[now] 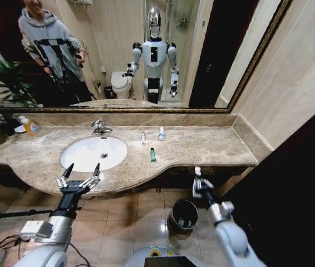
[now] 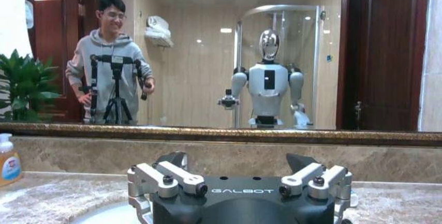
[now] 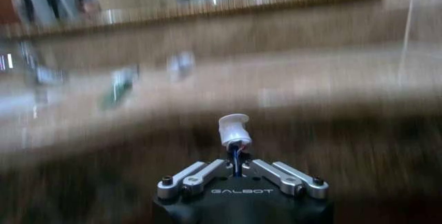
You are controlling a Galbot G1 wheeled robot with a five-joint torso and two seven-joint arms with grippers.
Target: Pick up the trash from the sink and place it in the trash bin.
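Over the floor off the counter edge, your right gripper [image 1: 197, 173] is clamped on a white tube [image 3: 233, 129], standing upright; the trash bin [image 1: 182, 216] sits right below at about 7 o'clock. Left gripper [image 1: 81, 171] hangs wide by the sink [image 1: 93, 153]

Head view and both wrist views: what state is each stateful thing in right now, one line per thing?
Left hand: open, empty, at the counter's front edge before the white oval basin.
Right hand: shut on a small white tube, beside the counter edge above the floor.
Small round dark trash bin: upright, uncovered.
Small green tube: lying on the marble counter.
Two small white items: lying near the mirror.
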